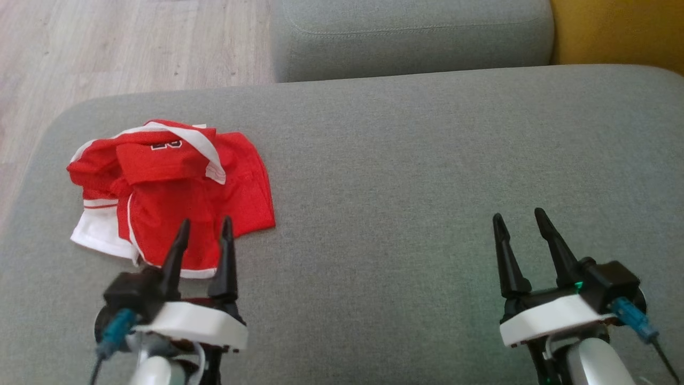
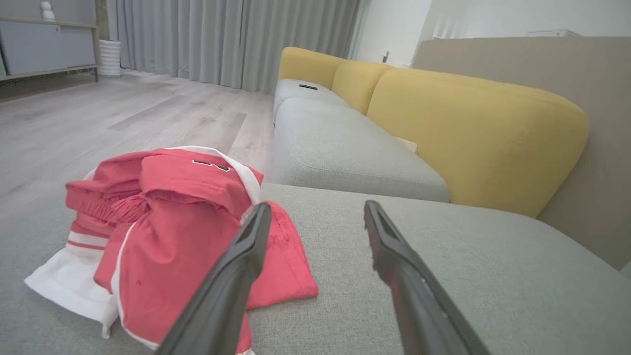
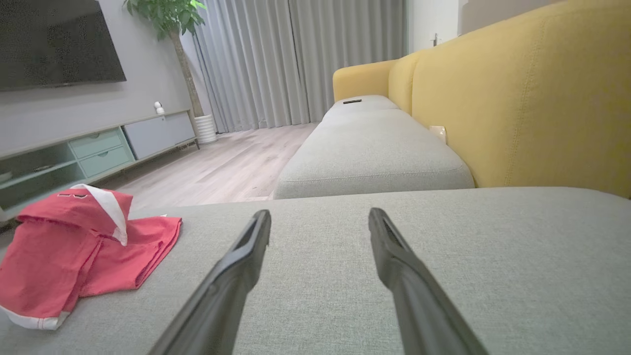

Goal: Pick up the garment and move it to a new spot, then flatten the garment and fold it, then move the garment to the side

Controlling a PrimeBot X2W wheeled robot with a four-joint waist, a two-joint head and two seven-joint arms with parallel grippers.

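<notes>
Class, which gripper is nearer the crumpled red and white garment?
Left. The left gripper is by the red garment, at its near edge; the right gripper is far to its right, over grey cushion.

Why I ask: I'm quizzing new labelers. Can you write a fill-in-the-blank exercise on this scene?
1. The garment is mainly ____ with white trim.
2. It lies crumpled on a ____ cushion.
3. The left gripper and right gripper both stand ____, holding nothing.
4. The sofa's backrest is ____.

Missing words: red; grey; open; yellow.
</notes>
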